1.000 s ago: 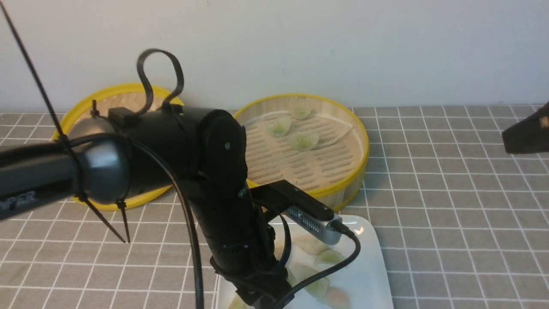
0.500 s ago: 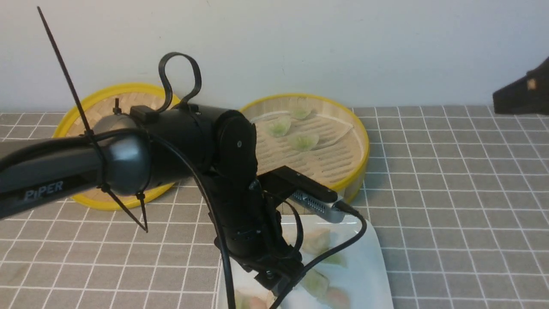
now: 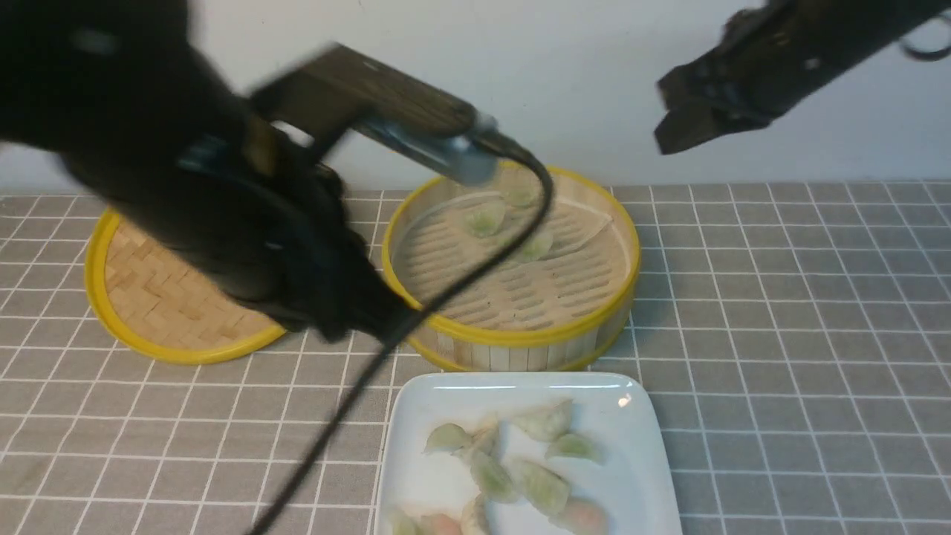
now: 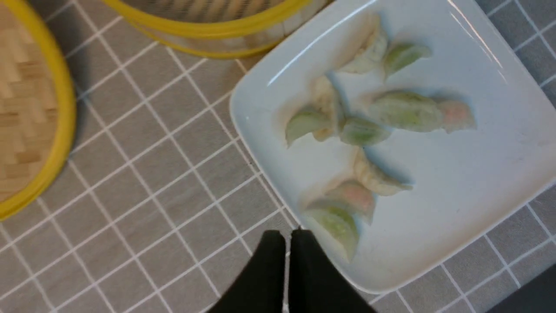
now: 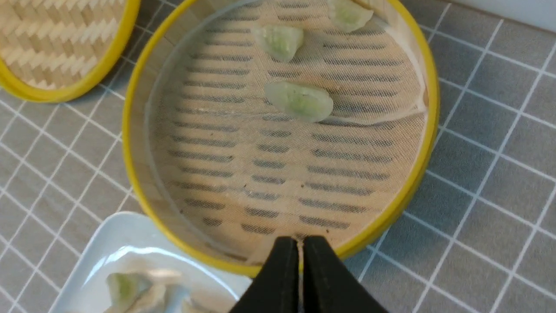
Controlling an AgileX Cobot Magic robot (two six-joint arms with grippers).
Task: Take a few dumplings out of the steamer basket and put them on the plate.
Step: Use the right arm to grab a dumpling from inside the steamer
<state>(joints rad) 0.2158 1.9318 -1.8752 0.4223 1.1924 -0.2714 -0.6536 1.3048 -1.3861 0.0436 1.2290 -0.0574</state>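
The left arm is off the glossy white rounded-square plate (image 3: 648, 453)! A second ago it bent low over it; now it has swung up and back, a blur in front of the flat woven yellow-rimmed lid (image 3: 160, 301). The left tool (image 4: 286, 235) is clenched on nothing, so that drop looks done. A cluster of small translucent green and pinkish dumplings (image 3: 546, 487) lies on the plate.

The right tool (image 5: 299, 241), jaws pressed together and empty, has come in over the near rim of the round bamboo steamer basket (image 3: 520, 339), where three remain at the far side. The nearest dumpling (image 5: 299, 101) lies flat, its long axis roughly side to side across the basket. I can't tell which way its seam faces.
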